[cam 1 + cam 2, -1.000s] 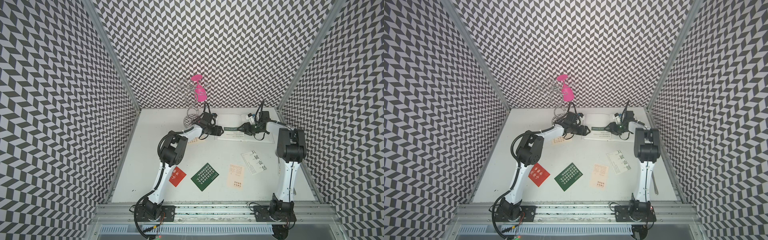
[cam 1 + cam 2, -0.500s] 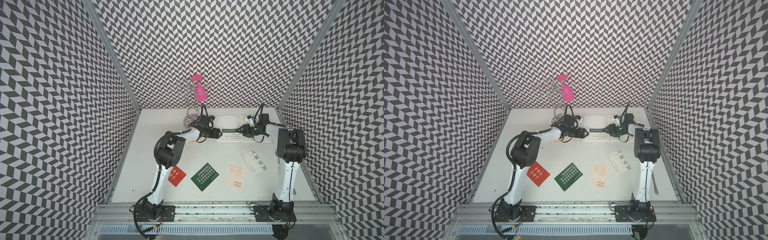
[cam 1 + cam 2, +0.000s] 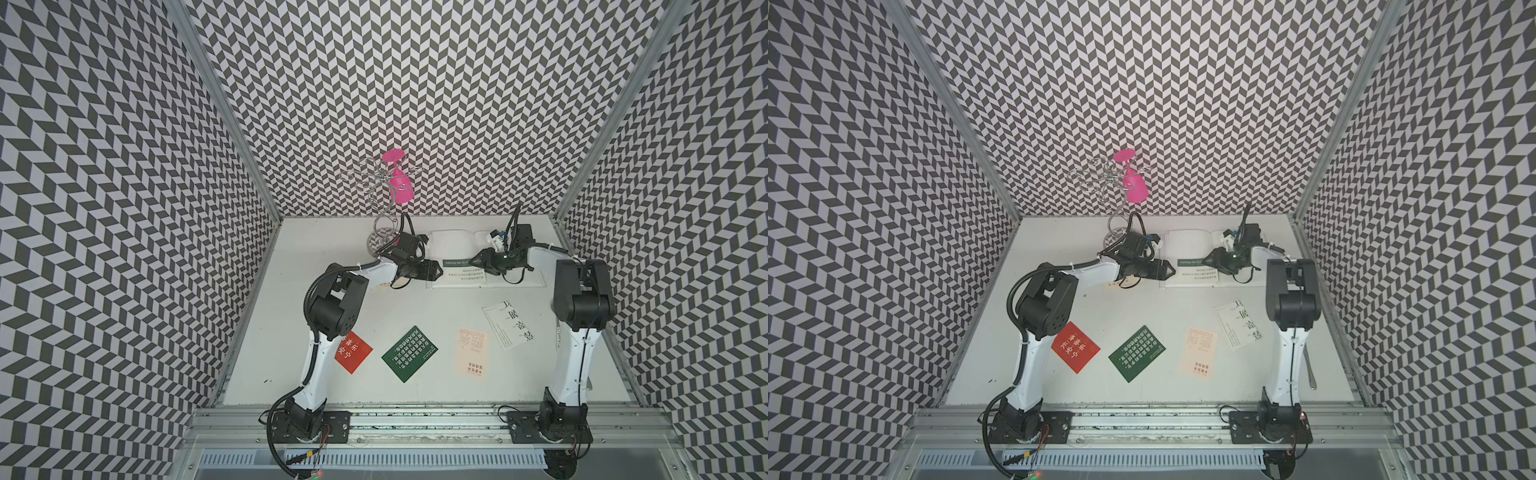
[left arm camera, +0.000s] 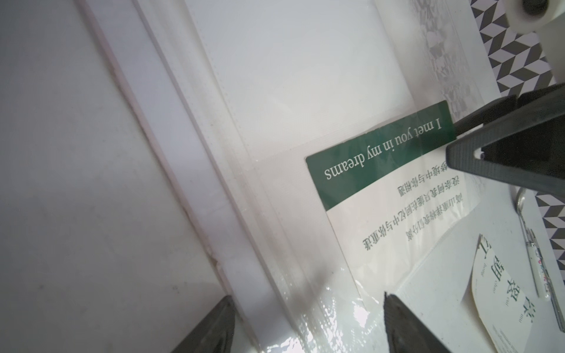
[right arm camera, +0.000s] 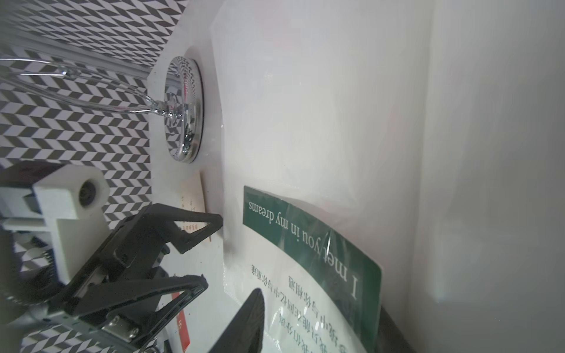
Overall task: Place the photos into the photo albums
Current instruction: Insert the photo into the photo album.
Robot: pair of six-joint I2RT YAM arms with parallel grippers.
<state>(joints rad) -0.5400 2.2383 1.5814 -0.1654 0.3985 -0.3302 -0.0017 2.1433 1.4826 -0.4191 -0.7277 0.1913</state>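
1. An open photo album [image 3: 453, 245] lies at the back of the table [image 3: 415, 307], with a green-banded card [image 4: 379, 152] partly under its clear sleeve.
2. The right jaws straddle that card's end; whether they pinch it cannot be told.
3. The left jaws stand released at the album's edge.
4. A red card [image 3: 353, 351], dark green card [image 3: 409, 359], peach card [image 3: 473, 359] and white card [image 3: 509, 322] lie loose nearer the front.
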